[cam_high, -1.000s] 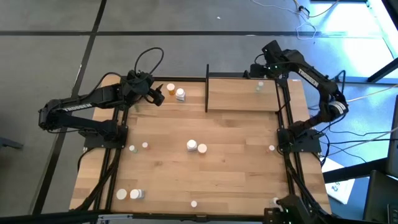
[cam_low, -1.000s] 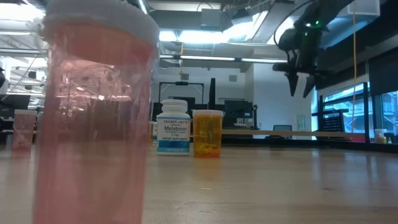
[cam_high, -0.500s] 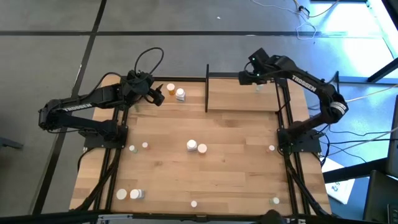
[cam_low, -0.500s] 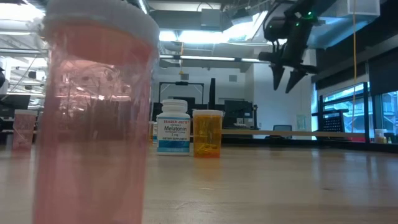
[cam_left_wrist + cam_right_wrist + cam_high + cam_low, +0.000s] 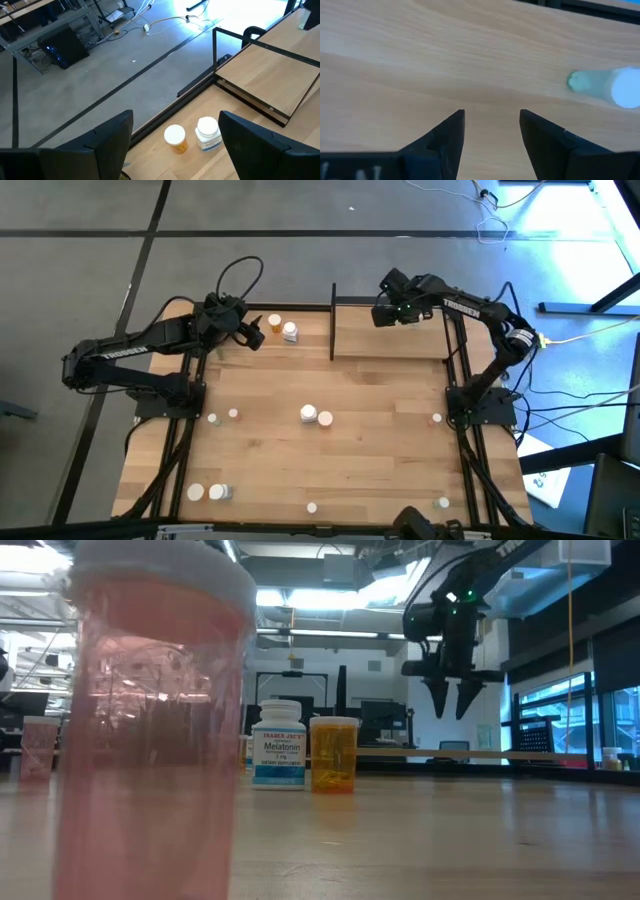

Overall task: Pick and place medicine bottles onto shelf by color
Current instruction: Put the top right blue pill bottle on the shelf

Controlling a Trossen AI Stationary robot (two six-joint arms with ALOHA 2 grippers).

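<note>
A pale green bottle (image 5: 600, 86) is standing on the shelf (image 5: 390, 340) at the far right of the tabletop (image 5: 320, 460). The right hand (image 5: 448, 698) is hovering above the shelf, fingers pointing down, open and empty. The left hand (image 5: 254, 332) is waiting, open, at the far left beside an orange bottle (image 5: 274, 323) and a white bottle (image 5: 290, 332).

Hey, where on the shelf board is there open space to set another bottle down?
Most of the shelf is bare: the whole stretch from its black left post to the middle. The only thing on it is a pale green bottle near the right end, with the right tool open above the far edge. The table's far-left corner is busier, with two bottles.
</note>
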